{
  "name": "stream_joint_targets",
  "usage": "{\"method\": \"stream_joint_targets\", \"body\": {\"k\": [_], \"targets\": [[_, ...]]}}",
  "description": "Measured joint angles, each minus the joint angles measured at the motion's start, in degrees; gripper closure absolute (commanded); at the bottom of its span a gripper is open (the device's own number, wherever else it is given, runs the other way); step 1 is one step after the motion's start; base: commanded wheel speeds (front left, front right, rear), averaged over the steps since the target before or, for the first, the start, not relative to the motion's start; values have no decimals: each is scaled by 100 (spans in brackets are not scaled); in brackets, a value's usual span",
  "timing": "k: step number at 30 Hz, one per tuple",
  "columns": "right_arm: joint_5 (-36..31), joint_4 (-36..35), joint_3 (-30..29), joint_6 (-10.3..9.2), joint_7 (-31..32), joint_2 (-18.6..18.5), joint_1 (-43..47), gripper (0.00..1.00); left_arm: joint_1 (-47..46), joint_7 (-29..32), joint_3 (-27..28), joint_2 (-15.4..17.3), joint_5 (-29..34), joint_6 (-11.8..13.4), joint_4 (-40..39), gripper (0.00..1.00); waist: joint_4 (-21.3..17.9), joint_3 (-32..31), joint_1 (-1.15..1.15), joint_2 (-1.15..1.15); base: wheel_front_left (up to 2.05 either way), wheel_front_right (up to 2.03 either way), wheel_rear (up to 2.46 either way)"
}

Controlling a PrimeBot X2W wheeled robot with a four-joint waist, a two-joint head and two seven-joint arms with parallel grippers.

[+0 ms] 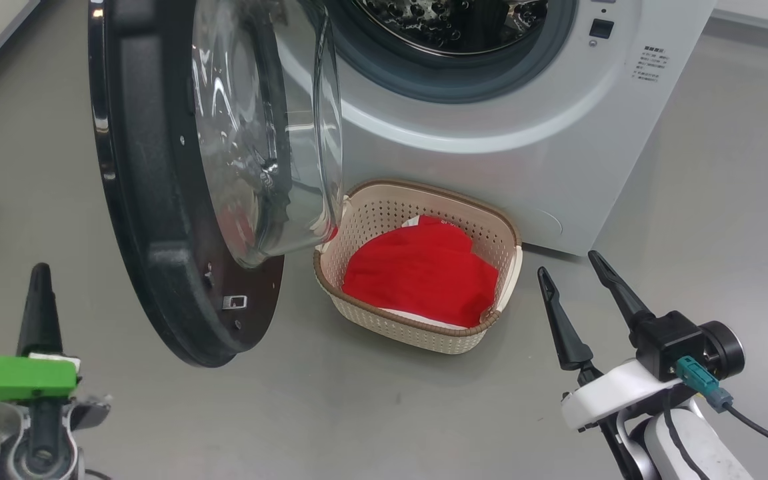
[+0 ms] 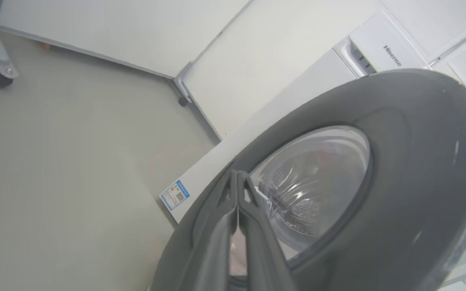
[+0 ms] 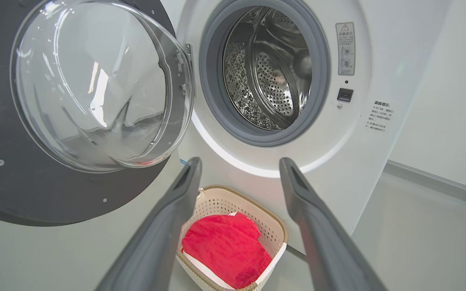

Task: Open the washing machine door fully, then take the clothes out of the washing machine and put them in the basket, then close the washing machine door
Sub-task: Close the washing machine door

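Washing machine door (image 1: 151, 220) standing open at left, glass bowl overhanging one corner of basket (image 1: 424, 193) on floor (image 1: 357, 413) against washing machine (image 1: 491, 133). Red clothes (image 1: 421, 273) lying inside basket. Left fingers (image 2: 217, 242) pressed together, empty, before door's outer face, possibly touching it. Right fingers (image 1: 561, 320) spread wide, empty, near basket.

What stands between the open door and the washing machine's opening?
Nothing visible in the opening: the drum looks empty. The basket with the clothes sits on the floor under the door; whether its swing clears the rim is unclear.
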Motion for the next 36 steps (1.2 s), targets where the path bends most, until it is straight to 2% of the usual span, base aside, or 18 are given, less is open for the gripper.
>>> {"method": "stream_joint_targets", "body": {"k": [3,4,8,18,21,26,30,36], "targets": [[0,4,8,0,0,10,1,0,-135,407,261,-42,-728,0,-80,100,-10,10,0,0,0,0,0],[0,7,9,0,0,11,1,0,-185,675,417,-96,-1162,0,-90,100,-18,19,0,0,0,0,0],[0,13,9,0,0,11,1,0,-262,1249,700,-179,-2059,22,-63,100,-34,37,0,0,0,0,0],[0,30,9,-1,0,-8,1,0,-374,2573,850,-185,-3557,731,-124,100,-68,55,0,0,0,0,0],[0,33,9,-1,0,-7,1,0,-374,2905,839,-186,-3819,945,-160,100,-73,51,0,0,0,0,0],[0,47,24,-1,0,-7,1,0,-368,3434,670,-186,-4066,1154,-350,100,-79,37,0,0,0,0,0],[0,67,59,0,0,-4,-1,0,-262,3893,545,-101,-4259,1225,-630,100,-106,18,0,0,0,0,0],[0,82,136,10,1,26,-7,0,17,4097,606,-53,-4374,1288,-895,100,-263,29,0,0,0,0,0]]}}
